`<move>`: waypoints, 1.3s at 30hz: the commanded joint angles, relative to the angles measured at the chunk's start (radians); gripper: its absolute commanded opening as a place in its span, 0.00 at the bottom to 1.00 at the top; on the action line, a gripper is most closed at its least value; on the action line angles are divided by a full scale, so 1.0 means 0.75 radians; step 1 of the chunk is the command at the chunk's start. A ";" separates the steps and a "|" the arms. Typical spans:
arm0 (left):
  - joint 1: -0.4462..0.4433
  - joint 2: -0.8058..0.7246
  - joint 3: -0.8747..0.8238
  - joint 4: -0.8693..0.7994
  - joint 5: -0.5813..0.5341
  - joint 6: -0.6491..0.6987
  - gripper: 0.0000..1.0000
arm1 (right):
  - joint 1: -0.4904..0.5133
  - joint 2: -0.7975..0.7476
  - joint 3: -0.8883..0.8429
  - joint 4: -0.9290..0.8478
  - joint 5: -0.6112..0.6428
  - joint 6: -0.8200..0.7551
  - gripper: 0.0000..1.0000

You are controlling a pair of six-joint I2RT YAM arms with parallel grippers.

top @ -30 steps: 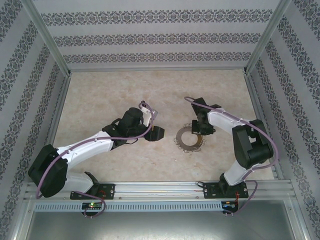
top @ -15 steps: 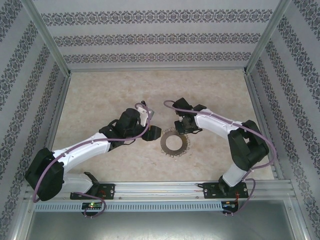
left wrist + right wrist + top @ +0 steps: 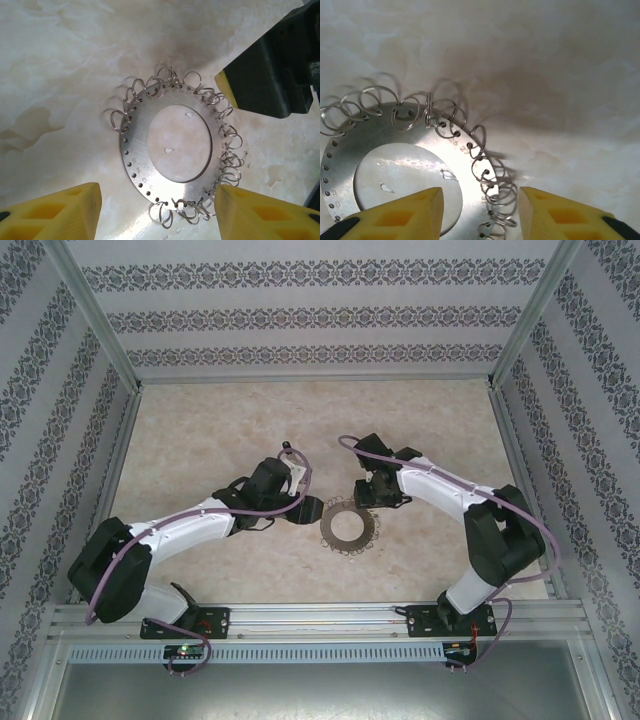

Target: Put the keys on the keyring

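Left claw (image 3: 308,508) spread just left of the keyring (image 3: 348,527); right claw (image 3: 376,496) spread at its far right edge.
The flat grey keyring lies on the marbled tabletop (image 3: 200,440) between both claws, wire loops (image 3: 119,121) fringing its rim.

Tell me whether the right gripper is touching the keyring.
Cannot tell: in the right wrist view the right gripper straddles the rim of the keyring, but no contact or gap shows plainly.
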 commanded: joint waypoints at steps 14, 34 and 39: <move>0.016 -0.004 0.024 0.010 -0.002 0.041 0.62 | -0.075 0.099 0.034 0.033 -0.080 0.103 0.36; 0.017 -0.050 0.007 0.006 -0.006 0.030 0.62 | -0.116 0.175 0.038 0.127 -0.139 0.082 0.23; 0.017 -0.057 0.006 0.006 -0.007 0.029 0.62 | -0.112 0.198 0.039 0.143 -0.160 0.083 0.21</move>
